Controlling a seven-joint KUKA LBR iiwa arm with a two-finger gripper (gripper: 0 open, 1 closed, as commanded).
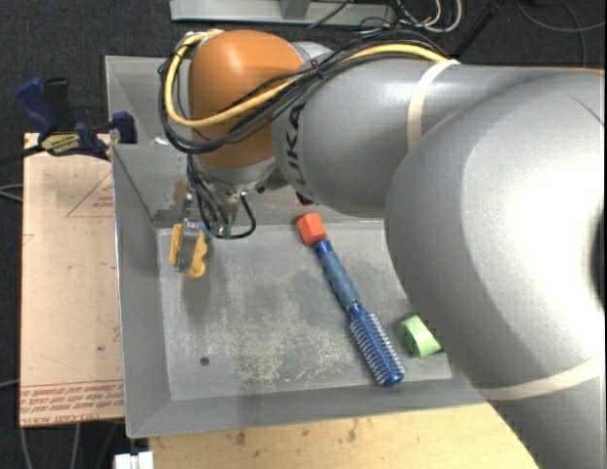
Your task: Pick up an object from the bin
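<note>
Camera view, looking down on the bin (139, 291) from above. My arm (459, 164) enters from the right and crosses the bin's rear half. At my wrist sits the orange cover (235, 86), with yellow and black cables (269, 88) looped across it.

Item 1. My gripper (193, 234) hangs below the orange cover, low over the rear left corner of the bin floor, close to the left wall. Whether it is spread or pressed together, I cannot tell: wrist and cabling hide its upper part.

Item 2. The small yellow pieces (194, 254) with a grey part are my gripper's own fingers, in that same rear left corner.

Item 3. A blue brush (354, 311) lies aslant across the middle of the floor, handle towards the rear, bristled head towards the front right.

Item 4. An orange-red block (309, 229) touches the far end of the brush handle. Whether it is a cap on the handle or a separate thing, I cannot tell.

Item 5. A green block (418, 336) lies just beside the bristled head, on its right, at the edge of my arm's outline.

Items 3 to 5 are well apart from my gripper.
</note>
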